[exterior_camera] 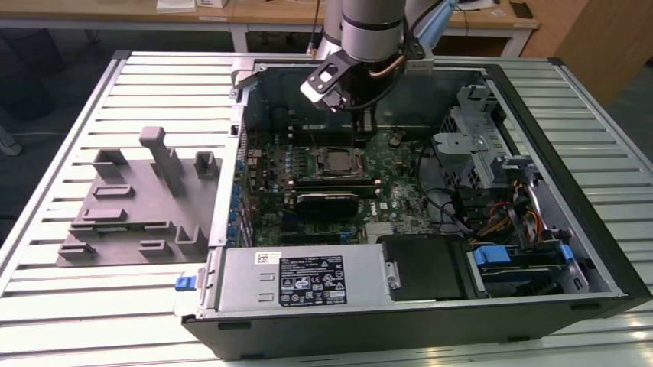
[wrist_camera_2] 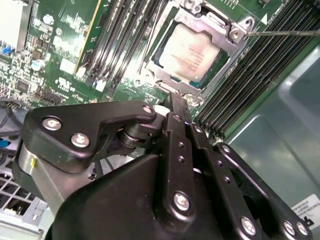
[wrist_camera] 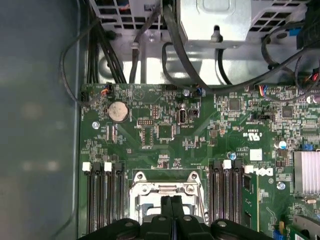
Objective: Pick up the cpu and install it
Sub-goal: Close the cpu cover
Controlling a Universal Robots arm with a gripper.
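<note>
The cpu (exterior_camera: 335, 160) sat in the socket (wrist_camera_2: 226, 31), at the centre of the exterior view. The gripper (wrist_camera_2: 175, 102) hung at the socket's edge with its fingers together, holding nothing. Judged step: installation, with the chip placed. Any further move called for clearance from the lever (wrist_camera_2: 285, 33).

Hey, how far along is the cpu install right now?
Mostly done, it seems: the cpu lies seated on the motherboard, framed by its metal bracket. In hand: nothing; the hand is shut and empty, close by the bracket's edge. Left: whether the bracket is latched, I cannot tell.
</note>
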